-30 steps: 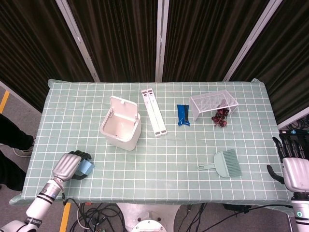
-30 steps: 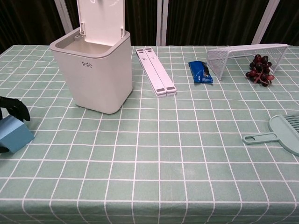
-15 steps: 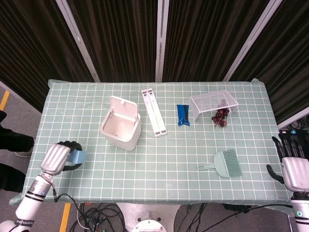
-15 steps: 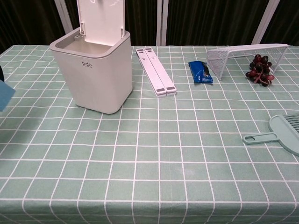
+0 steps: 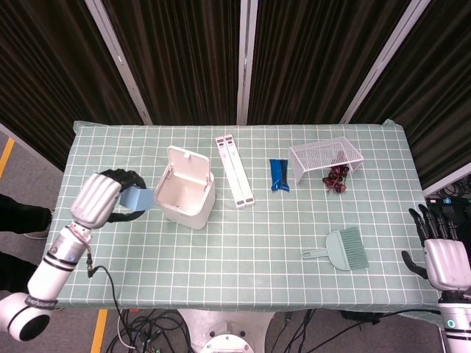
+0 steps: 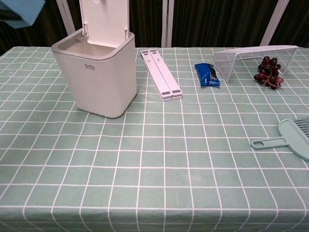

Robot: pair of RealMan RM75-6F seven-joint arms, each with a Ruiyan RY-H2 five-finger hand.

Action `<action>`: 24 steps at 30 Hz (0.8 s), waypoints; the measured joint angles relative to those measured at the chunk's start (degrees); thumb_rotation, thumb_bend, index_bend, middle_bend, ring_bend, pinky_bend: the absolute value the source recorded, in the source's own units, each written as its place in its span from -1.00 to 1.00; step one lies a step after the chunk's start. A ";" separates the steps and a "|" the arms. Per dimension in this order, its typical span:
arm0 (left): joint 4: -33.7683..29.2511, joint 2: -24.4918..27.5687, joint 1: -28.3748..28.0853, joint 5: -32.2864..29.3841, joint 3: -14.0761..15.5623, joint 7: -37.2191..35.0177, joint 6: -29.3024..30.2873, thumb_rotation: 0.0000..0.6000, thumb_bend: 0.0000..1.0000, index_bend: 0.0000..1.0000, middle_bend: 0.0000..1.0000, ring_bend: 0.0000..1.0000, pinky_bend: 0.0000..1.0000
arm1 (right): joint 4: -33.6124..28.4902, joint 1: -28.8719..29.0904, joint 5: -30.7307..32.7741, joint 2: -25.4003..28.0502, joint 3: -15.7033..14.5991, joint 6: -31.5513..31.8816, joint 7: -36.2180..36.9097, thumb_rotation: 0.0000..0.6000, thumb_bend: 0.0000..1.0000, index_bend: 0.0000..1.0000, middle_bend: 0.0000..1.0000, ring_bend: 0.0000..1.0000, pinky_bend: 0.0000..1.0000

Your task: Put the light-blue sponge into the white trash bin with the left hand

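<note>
My left hand [image 5: 103,197] holds the light-blue sponge [image 5: 135,198] in the air, just left of the white trash bin [image 5: 185,191]. In the chest view the sponge [image 6: 21,10] shows at the top left corner, above and left of the bin [image 6: 96,72]; most of the hand is out of that frame. The bin stands with its lid flipped up and its opening uncovered. My right hand [image 5: 447,254] hangs off the table's right front corner, fingers spread, holding nothing.
A white folded stand [image 5: 234,170] lies right of the bin. Further right are a blue packet [image 5: 279,175], a white wire basket [image 5: 325,159] and dark grapes [image 5: 336,179]. A green dustpan brush [image 5: 342,248] lies near the front right.
My left hand has lifted the sponge off the front-left of the table and carried it up and right, close to the bin's left side. The right hand has barely moved.
</note>
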 measured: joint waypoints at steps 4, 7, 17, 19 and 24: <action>1.68 -2.96 -3.76 -2.29 -1.92 -0.09 -2.74 1.00 -0.54 -0.01 0.05 -0.11 0.08 | 0.55 -0.13 0.32 -0.17 -0.11 -0.19 0.41 1.00 -0.56 -1.00 -1.00 -1.00 -1.00; 3.69 -5.12 -6.17 -3.89 -3.10 -0.36 -4.30 1.00 -0.53 -0.02 0.04 -0.12 0.08 | 0.86 -0.24 0.44 -0.20 -0.15 -0.19 0.57 1.00 -0.56 -1.00 -1.00 -1.00 -1.00; 6.05 -9.38 -10.10 -7.59 -3.58 -0.72 -7.28 1.00 -0.70 -0.41 -0.28 -0.35 -0.05 | 1.87 -0.23 0.94 -0.81 -0.17 -0.69 1.18 1.00 -0.56 -1.00 -1.00 -1.00 -1.00; 5.93 -9.60 -10.51 -7.76 -3.35 -0.28 -7.52 1.00 -0.89 -0.66 -0.50 -0.50 -0.17 | 1.99 -0.23 0.86 -0.88 -0.17 -0.63 1.33 1.00 -0.56 -1.00 -1.00 -1.00 -1.00; 6.29 -9.89 -10.34 -7.25 -3.25 -0.18 -5.55 1.00 -1.00 -0.90 -0.82 -0.79 -0.42 | 2.27 -0.32 0.95 -0.79 -0.05 -0.45 1.81 1.00 -0.56 -1.00 -1.00 -1.00 -1.00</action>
